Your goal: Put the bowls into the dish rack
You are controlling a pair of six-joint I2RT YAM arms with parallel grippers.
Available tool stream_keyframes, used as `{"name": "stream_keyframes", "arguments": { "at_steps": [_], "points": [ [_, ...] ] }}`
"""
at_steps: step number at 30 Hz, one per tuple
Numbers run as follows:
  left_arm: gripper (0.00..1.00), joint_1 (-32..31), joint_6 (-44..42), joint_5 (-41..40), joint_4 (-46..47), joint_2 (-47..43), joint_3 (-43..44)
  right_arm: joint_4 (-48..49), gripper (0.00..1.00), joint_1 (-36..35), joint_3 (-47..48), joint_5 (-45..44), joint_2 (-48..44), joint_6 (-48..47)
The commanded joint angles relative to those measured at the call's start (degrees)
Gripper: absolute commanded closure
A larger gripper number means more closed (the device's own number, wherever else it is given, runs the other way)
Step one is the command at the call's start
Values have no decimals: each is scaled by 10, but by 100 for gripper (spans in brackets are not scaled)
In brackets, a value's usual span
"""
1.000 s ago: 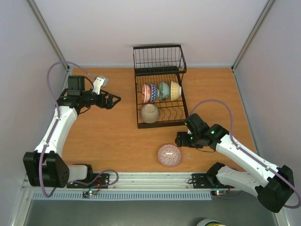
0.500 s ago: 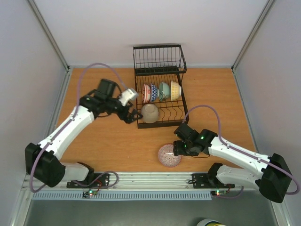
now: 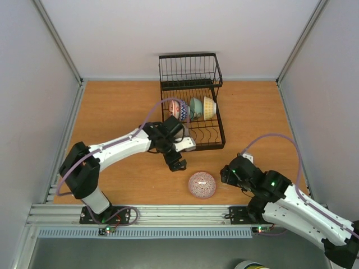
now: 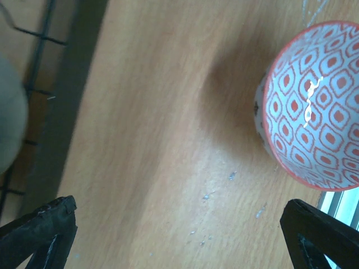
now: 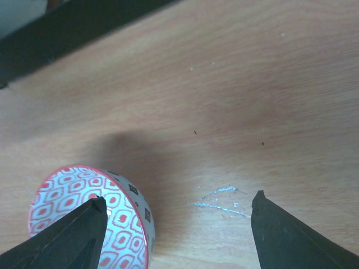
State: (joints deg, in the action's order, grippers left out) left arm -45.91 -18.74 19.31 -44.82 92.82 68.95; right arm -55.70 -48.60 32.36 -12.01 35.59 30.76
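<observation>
Six bowls [image 3: 194, 107] show in all: four on edge in the one rack [image 3: 189, 70], one blurred beige bowl [image 4: 8, 117] caught by the left wrist view, and one red-patterned bowl [image 3: 202, 185] on the one table [image 3: 112, 112], with two arms, left [image 3: 118, 147] and right [image 3: 294, 204]

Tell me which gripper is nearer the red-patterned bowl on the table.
Right, but only narrowly. The right gripper sits just right of the red-patterned bowl, jaws apart and empty. The left gripper hovers on the bowl's left, toward the dish rack, jaws wide.
</observation>
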Motion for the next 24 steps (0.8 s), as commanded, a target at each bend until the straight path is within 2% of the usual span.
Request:
{"name": "stream_keyframes", "arguments": {
  "at_steps": [1,6,17,19,22,24],
  "points": [
    [1,-46,2,-40,20,37,30,-9,29,-3,-12,-31,-31,28],
    [1,-83,21,-46,34,71,55,-1,29,-3,-19,-22,-25,32],
    [17,-117,24,-15,17,136,77,24,27,-3,-24,-12,-13,23],
    [24,-119,22,-8,14,143,78,24,27,-3,-22,-16,-13,22],
    [42,-124,17,-1,8,159,81,25,27,-3,-20,-18,-13,21],
    [50,-127,15,5,2,171,85,27,26,-3,-19,-18,-11,19]
  ]
}}
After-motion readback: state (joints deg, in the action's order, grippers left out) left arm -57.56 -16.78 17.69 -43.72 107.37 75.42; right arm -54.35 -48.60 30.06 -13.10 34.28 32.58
